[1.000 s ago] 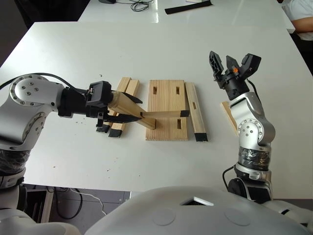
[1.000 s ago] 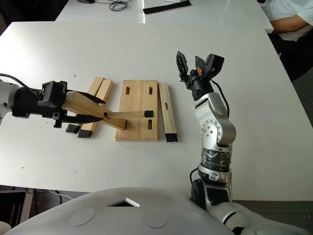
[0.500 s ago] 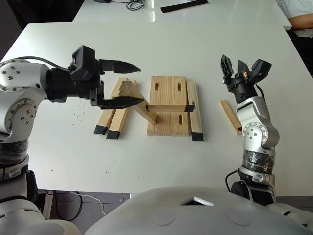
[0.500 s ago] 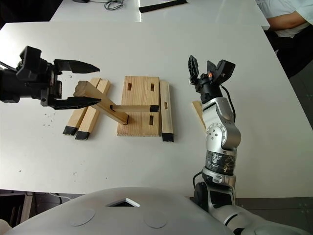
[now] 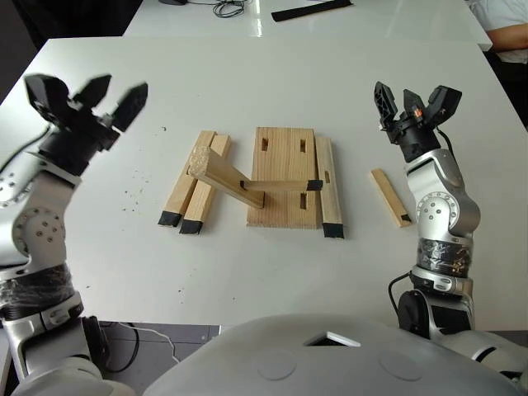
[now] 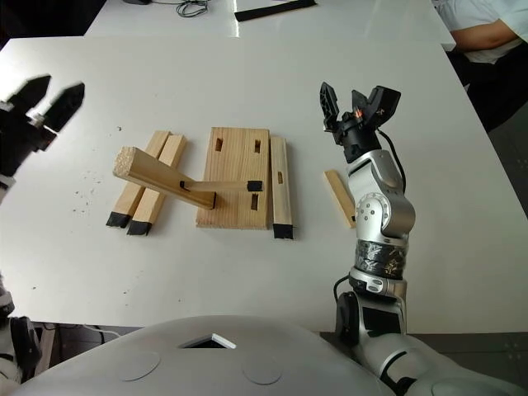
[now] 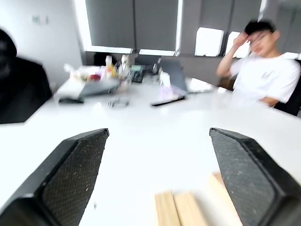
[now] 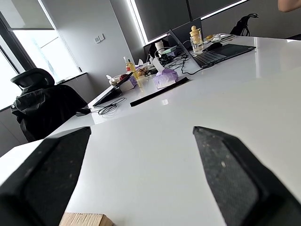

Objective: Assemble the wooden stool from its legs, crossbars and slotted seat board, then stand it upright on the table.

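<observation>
a pale wooden rectangular seat board with four slots [image 5: 283,157] lies flat near the middle of the white table [image 5: 247,82]; taking it as the clock centre, with 12 pointing away from the robot, the other parts sit around it. at 9 o'clock two pale wooden legs with black tips [image 5: 186,196] lie side by side, touching each other, slanted so that their black ends point toward 7. a thicker pale wooden leg stands up from the board's near left slot. a thin wooden crossbar with a black end [image 5: 280,186] sits in the standing leg's side and runs across the board toward 3 o'clock. just beside the board's 3 o'clock edge lies another pale wooden leg with a black tip [image 5: 328,188], parallel to the board, black end toward the robot. further out at 3 o'clock, well apart from that leg, lies a short wooden crossbar with a dark end [image 5: 388,196]. the left gripper [image 5: 87,95] hangs above the table out at 10 o'clock, fingers spread wide with nothing between them. the right gripper [image 5: 414,103] stands raised at 2 o'clock, its fingers likewise wide apart and empty.
</observation>
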